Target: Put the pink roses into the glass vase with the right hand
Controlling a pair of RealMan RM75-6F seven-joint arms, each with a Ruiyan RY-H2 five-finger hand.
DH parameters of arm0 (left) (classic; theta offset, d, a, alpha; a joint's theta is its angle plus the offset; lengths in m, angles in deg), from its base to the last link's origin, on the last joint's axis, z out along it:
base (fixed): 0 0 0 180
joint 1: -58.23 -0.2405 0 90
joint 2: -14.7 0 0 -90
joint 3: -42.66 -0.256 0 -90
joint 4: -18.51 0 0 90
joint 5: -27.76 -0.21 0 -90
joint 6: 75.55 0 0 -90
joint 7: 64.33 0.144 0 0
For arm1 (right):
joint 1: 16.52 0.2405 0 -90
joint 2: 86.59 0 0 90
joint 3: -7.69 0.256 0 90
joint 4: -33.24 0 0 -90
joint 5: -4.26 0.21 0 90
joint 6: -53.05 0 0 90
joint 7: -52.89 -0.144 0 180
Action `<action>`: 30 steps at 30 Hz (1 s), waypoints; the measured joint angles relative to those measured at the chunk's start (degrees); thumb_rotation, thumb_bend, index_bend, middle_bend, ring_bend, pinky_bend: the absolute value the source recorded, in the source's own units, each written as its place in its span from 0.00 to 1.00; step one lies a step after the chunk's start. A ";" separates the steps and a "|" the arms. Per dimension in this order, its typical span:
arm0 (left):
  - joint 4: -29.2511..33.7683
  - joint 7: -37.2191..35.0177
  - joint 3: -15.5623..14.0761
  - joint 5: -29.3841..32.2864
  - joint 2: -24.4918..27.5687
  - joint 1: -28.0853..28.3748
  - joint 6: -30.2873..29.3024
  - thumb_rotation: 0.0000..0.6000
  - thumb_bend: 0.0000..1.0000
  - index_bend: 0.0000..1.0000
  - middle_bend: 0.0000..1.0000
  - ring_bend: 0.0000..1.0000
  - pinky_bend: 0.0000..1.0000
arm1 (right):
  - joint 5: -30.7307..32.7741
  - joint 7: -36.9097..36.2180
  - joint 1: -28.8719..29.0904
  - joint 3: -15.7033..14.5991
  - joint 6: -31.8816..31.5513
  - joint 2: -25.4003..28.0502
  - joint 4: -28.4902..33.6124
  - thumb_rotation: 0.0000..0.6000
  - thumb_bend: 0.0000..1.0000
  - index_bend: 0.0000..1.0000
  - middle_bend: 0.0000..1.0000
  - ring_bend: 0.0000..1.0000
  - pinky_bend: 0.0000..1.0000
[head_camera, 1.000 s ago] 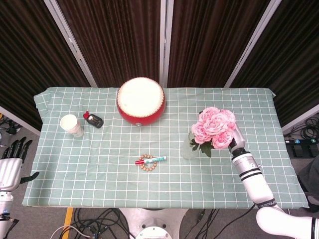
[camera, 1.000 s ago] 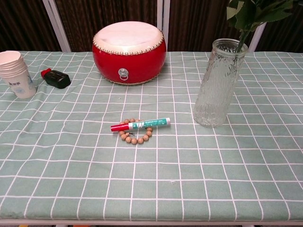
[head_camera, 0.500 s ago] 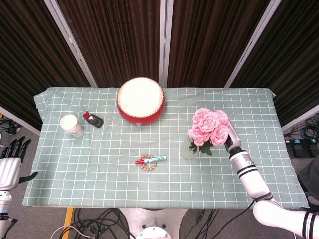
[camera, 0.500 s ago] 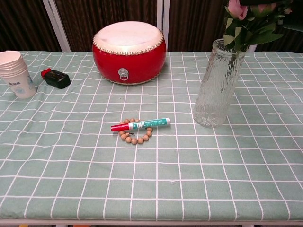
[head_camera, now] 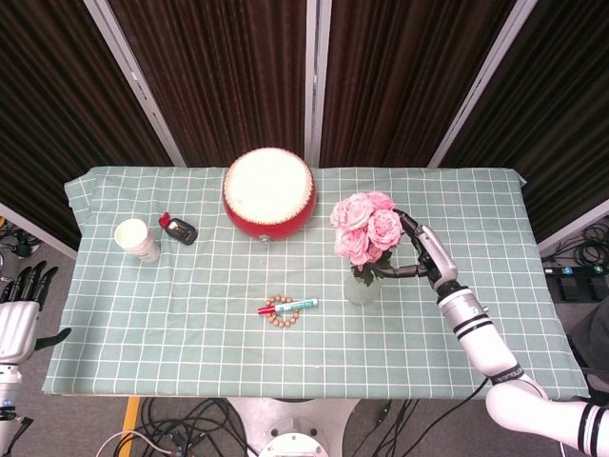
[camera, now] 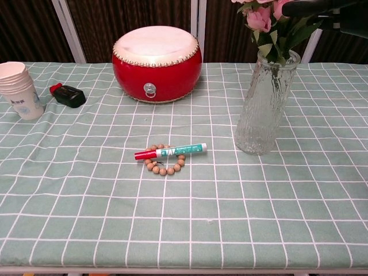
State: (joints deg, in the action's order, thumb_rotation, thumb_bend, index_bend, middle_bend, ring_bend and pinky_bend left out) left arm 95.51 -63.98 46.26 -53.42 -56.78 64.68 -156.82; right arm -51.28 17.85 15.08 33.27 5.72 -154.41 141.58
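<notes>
The pink roses [head_camera: 364,226] stand with their stems down in the glass vase [head_camera: 360,288], leaning a little to the left. In the chest view the blooms [camera: 261,14] rise from the vase's mouth [camera: 263,109]. My right hand [head_camera: 425,255] hovers just right of the bouquet with its fingers spread and nothing in it; its thumb reaches toward the stems. The chest view shows its dark fingers [camera: 328,10] at the top right, beside the flowers. My left hand [head_camera: 21,309] hangs off the table's left edge, fingers apart and holding nothing.
A red drum [head_camera: 268,191] stands at the back centre. A stack of paper cups [head_camera: 136,239] and a small black bottle [head_camera: 178,229] sit at the left. A marker [head_camera: 288,307] lies across a bead bracelet [head_camera: 279,314] left of the vase.
The roses moved left and down into the vase. My right hand let go of them and its fingers spread. The left hand stayed put.
</notes>
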 measured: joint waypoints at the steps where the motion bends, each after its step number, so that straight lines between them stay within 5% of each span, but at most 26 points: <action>1: 0.00 -0.03 0.02 -0.02 0.00 0.00 -0.05 1.00 0.00 0.09 0.00 0.00 0.16 | -0.56 -0.08 -0.15 -0.06 0.00 0.25 0.00 1.00 0.00 0.07 0.08 0.00 0.00; 4: 0.04 -0.06 0.06 -0.13 0.01 0.00 -0.22 1.00 0.00 0.09 0.00 0.00 0.16 | -1.80 -0.28 -0.63 -0.21 -0.21 0.91 0.15 1.00 0.00 0.00 0.06 0.00 0.00; 16: 0.52 0.04 0.21 -0.34 0.06 0.13 -0.44 1.00 0.00 0.09 0.00 0.00 0.16 | -8.70 3.60 -6.43 -1.94 -10.12 5.61 0.28 1.00 0.00 0.00 0.04 0.00 0.00; 30: 3.11 0.96 0.59 -0.85 0.81 0.28 -1.48 1.00 0.00 0.09 0.00 0.00 0.16 | -17.40 41.79 -18.74 -13.63 -33.14 7.22 -12.42 1.00 0.00 0.00 0.02 0.00 0.00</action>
State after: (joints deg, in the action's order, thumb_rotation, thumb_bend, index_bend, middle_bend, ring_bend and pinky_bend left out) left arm 98.62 -63.03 46.85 -54.27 -55.97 64.96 -158.30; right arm -68.68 59.65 -3.66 19.64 -27.41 -147.19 129.16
